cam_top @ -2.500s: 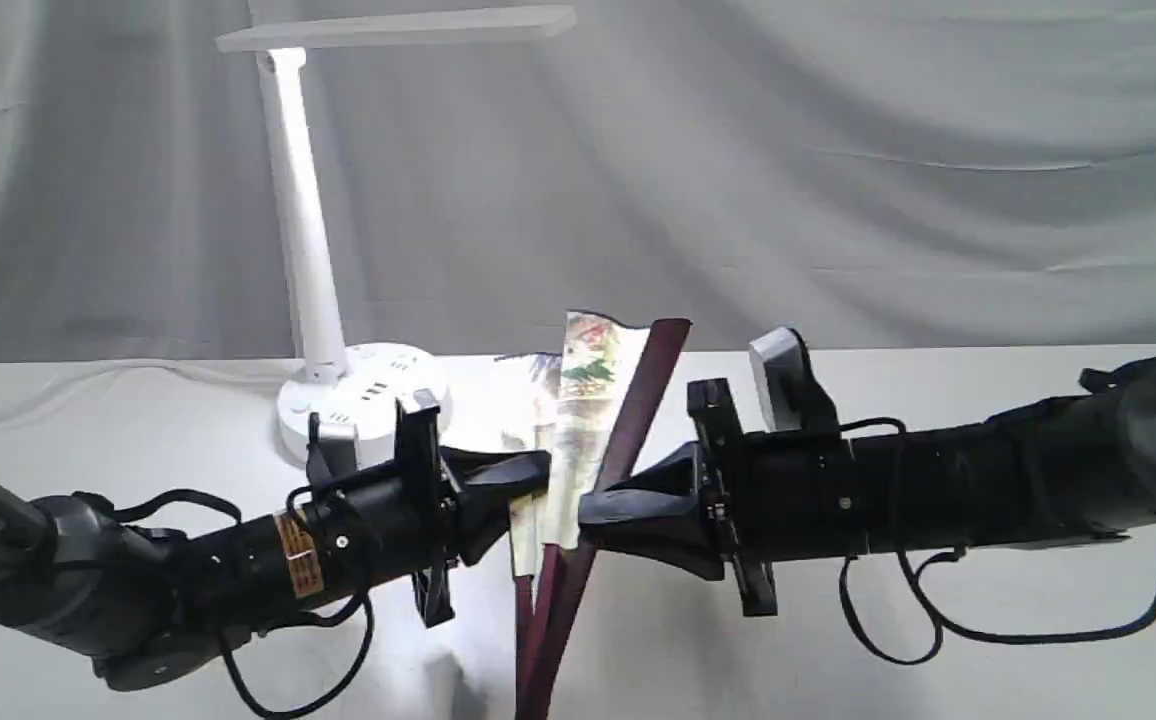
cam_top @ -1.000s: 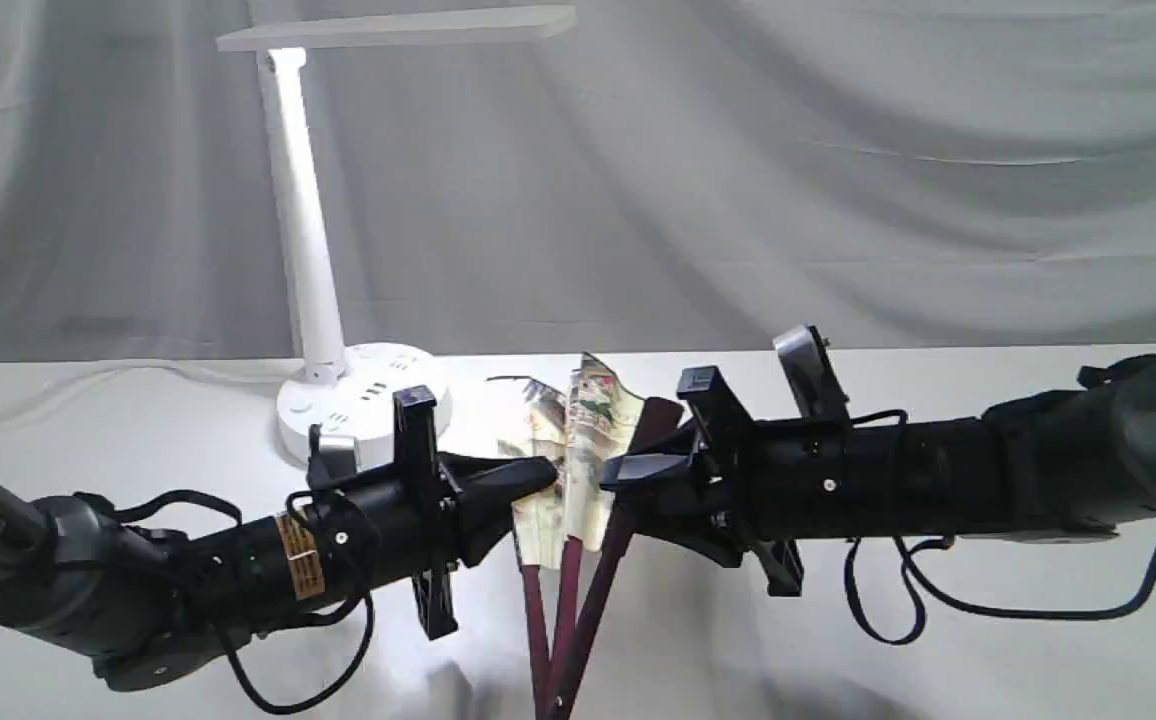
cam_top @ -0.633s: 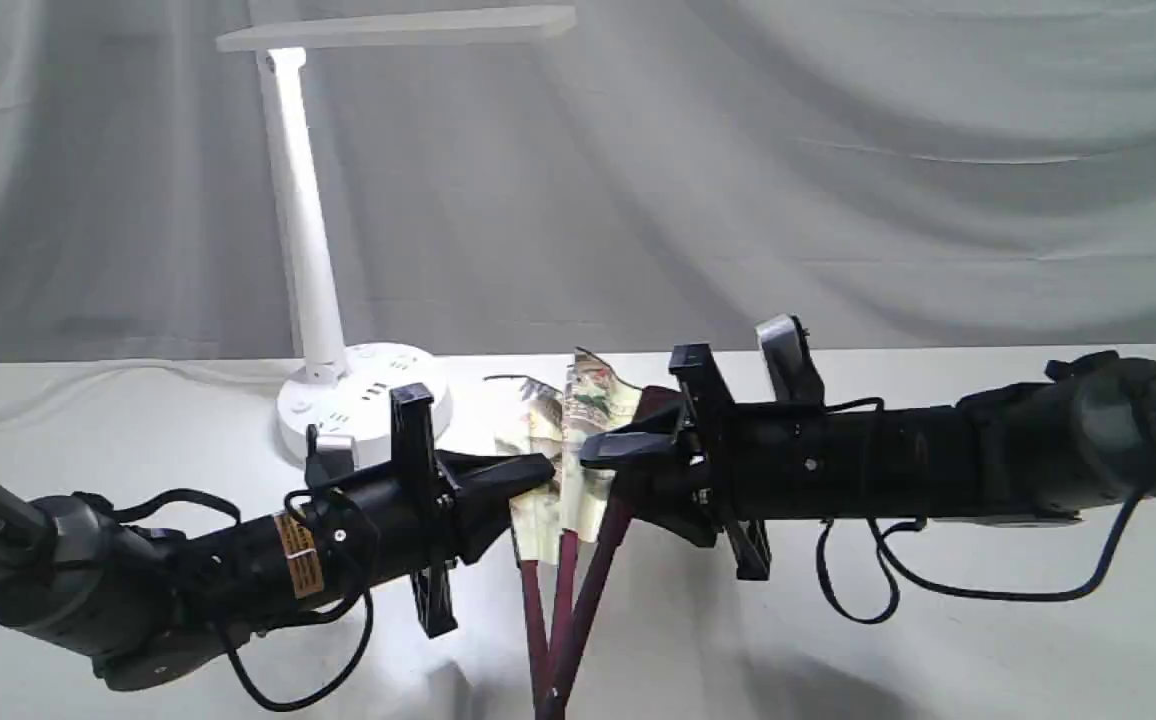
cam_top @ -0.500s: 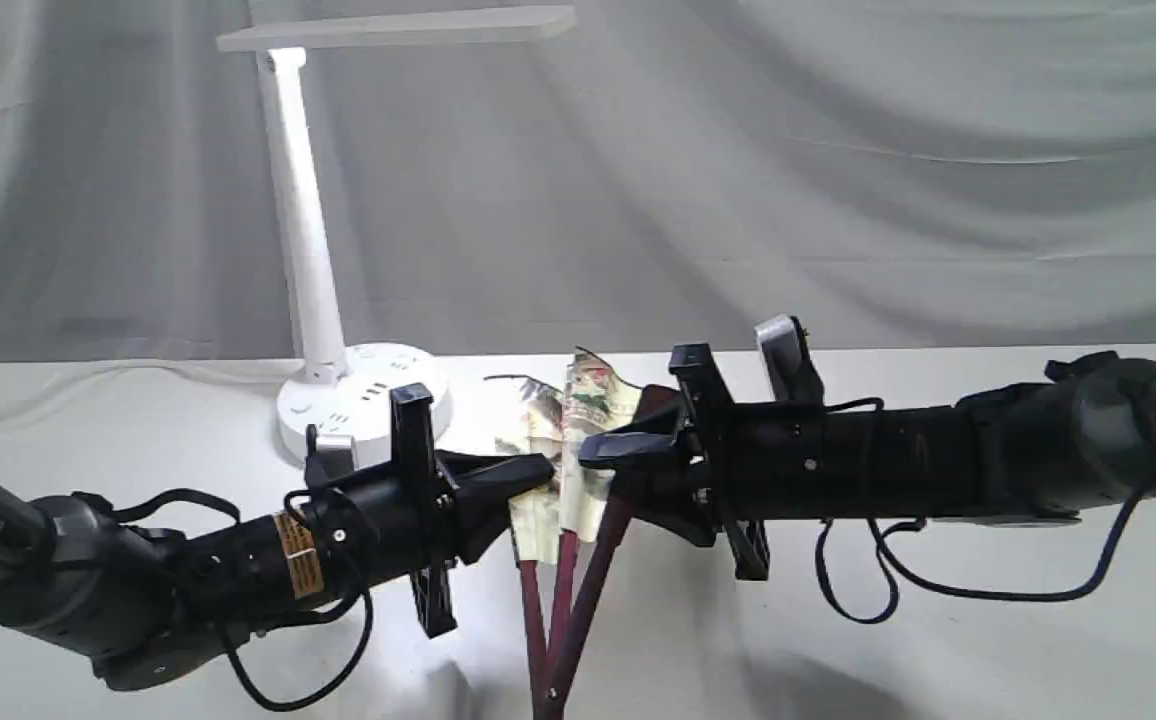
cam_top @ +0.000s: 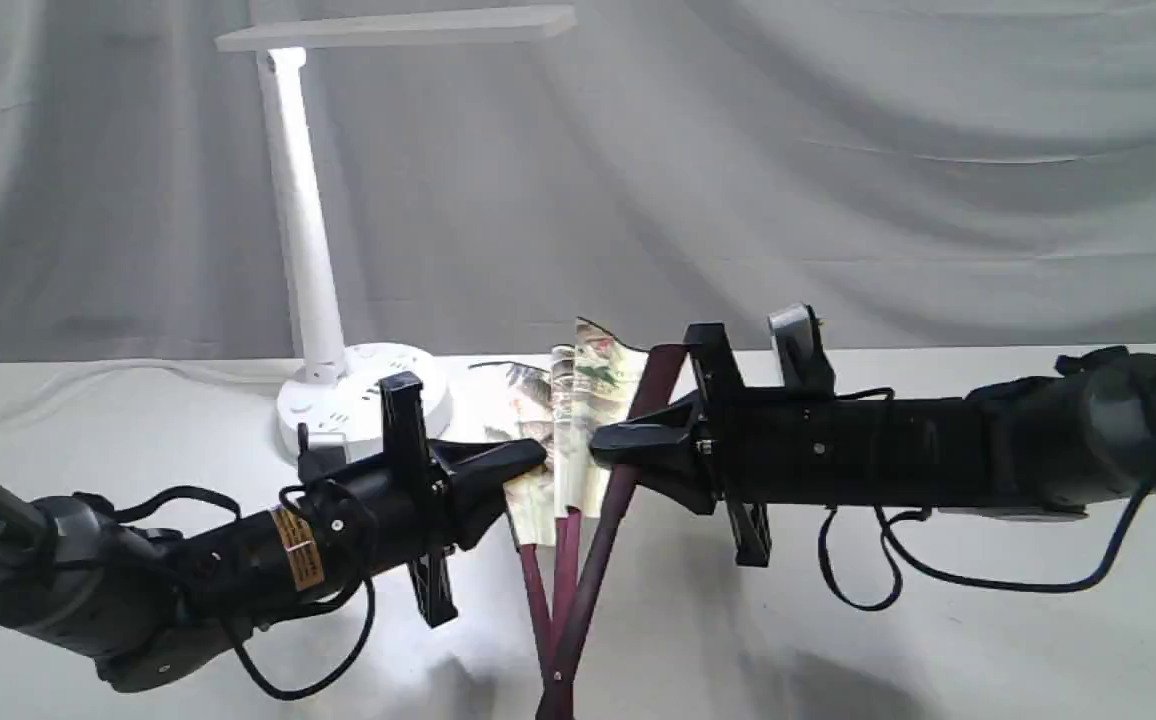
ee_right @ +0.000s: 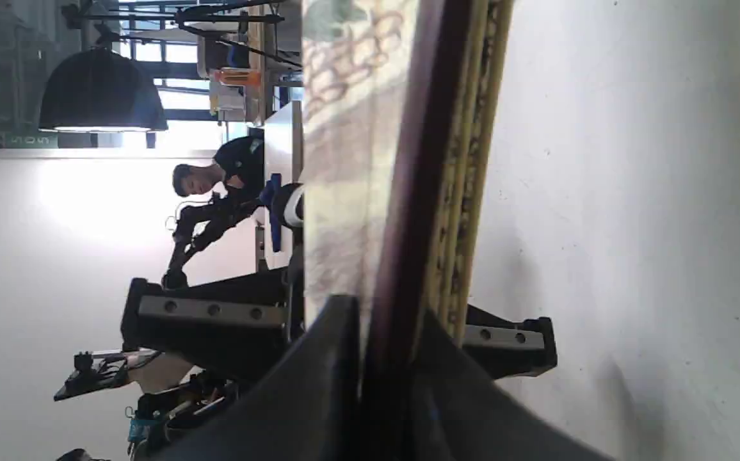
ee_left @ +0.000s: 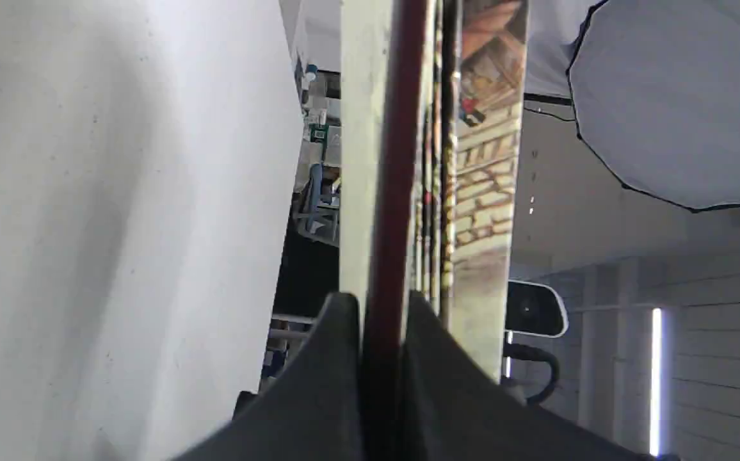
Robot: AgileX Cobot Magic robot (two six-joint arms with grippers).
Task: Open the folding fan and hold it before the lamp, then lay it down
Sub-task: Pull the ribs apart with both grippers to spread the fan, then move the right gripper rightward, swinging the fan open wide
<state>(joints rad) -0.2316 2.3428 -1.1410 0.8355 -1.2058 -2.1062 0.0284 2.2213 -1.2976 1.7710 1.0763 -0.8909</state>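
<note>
The folding fan [cam_top: 578,400] stands upright and partly spread at the middle of the exterior view. Its painted cream pleats are bunched at the top and its maroon ribs meet low near the table. My left gripper [cam_top: 533,458] is shut on the fan's left outer rib [ee_left: 389,192], and the left wrist view shows both fingers pressed against it. From the right, my right gripper [cam_top: 606,445] is shut on the other outer rib [ee_right: 415,192]. The white lamp [cam_top: 303,230] stands behind and to the left, its bar head [cam_top: 398,25] lit above the fan.
The lamp's round base [cam_top: 363,405] sits on the white table [cam_top: 938,620] just behind my left wrist. A grey curtain [cam_top: 838,200] closes off the back. Black cables [cam_top: 938,590] hang under the right arm.
My right gripper's fingers have closed on the fan's right outer rib. That rib has swung slightly right and up. The left gripper has kept its grip and shifted only a little.
</note>
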